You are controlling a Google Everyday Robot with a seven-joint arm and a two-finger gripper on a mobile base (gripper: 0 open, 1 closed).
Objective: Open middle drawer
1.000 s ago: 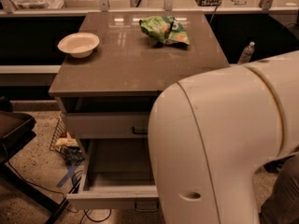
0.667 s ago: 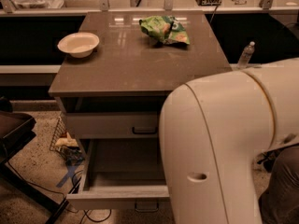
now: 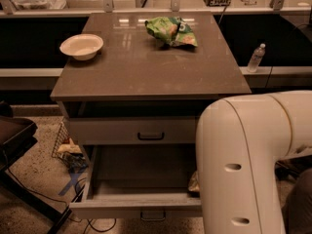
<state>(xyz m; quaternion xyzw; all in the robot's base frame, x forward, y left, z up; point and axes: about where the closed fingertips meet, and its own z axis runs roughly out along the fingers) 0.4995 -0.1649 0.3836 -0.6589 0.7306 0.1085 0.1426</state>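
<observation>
White casing of the robot's arm (image 3: 248, 165) fills the lower right of your view and covers the right-hand end of the cabinet. The gripper is mostly out of sight beyond that casing, so you cannot tell whether it is open or closed, or whether it grips anything. The middle drawer (image 3: 136, 206) stands pulled well out towards you at the bottom of the view. Its flat floor is exposed, and its small dark handle (image 3: 152, 214) peeks from under the front edge. At the drawer's right side, a small pale thing shows, half hidden by the arm; you cannot make out what it is. Above the open drawer, the upper drawer (image 3: 112, 130) shows its pale front panel with a black bar handle (image 3: 150, 136) at the centre, and a dark gap runs between that panel and the brown counter (image 3: 146, 77). On the counter, a cream bowl (image 3: 80, 46) sits near the left edge, and a crumpled green bag (image 3: 171, 31) lies towards the back, well apart from the bowl. To the right of the counter, a clear water bottle (image 3: 255, 57) stands upright on a lower ledge. On the floor to the left of the cabinet, a wire basket (image 3: 61, 138) leans against it, with scraps lying beside it.
</observation>
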